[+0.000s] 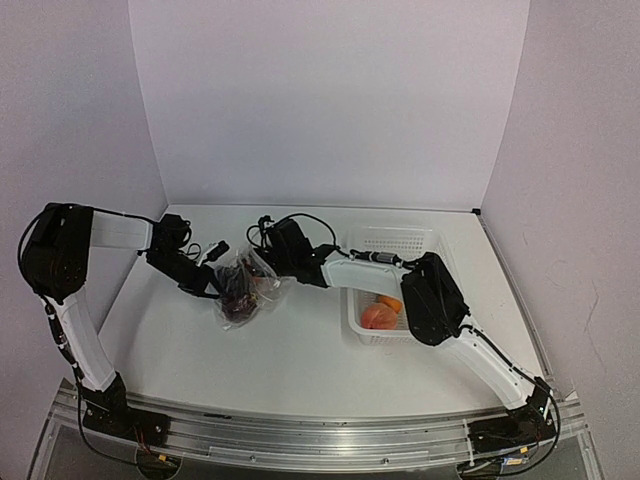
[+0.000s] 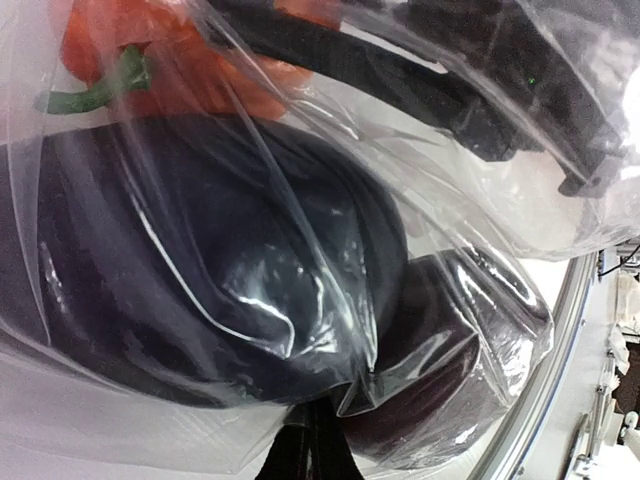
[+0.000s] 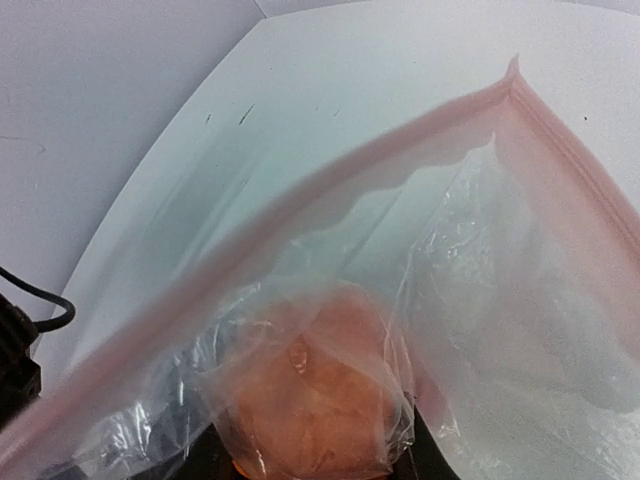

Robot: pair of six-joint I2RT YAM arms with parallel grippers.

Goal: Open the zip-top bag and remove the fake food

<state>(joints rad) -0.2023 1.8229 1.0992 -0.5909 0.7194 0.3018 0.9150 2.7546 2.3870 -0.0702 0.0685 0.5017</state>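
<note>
Right claw (image 1: 264, 280) reaches into the open mouth of the zip-top bag (image 1: 240, 297). Its fingers stand narrow on either side of a peach-orange piece (image 3: 315, 390) of the fake food (image 1: 236, 303) and appear to grip it, w/ film bunched round the piece. The pink zip strip (image 3: 300, 215) is parted and arcs above and ahead of this claw.

Left claw (image 1: 205, 283) sits opposite the right claw, across the bag. It is closed tight, apparently pinching the bag's edge so the pouch is propped up off the bench (image 1: 300, 365). Just in front of the left claw, pressed against the film, lie a dark purple piece (image 2: 230, 270) and, beyond it, a red-orange piece w/ green stem (image 2: 170, 60).

A white basket (image 1: 395, 236) stands behind the right claw, by its own elbow and well apart from the bag. It holds orange-peach pieces (image 1: 380, 314).

Status (est.): the bag is open and removal is partly done, approx. early-to-mid. Several pieces remain inside, incl. the dark ones. The exact count is not readable.
</note>
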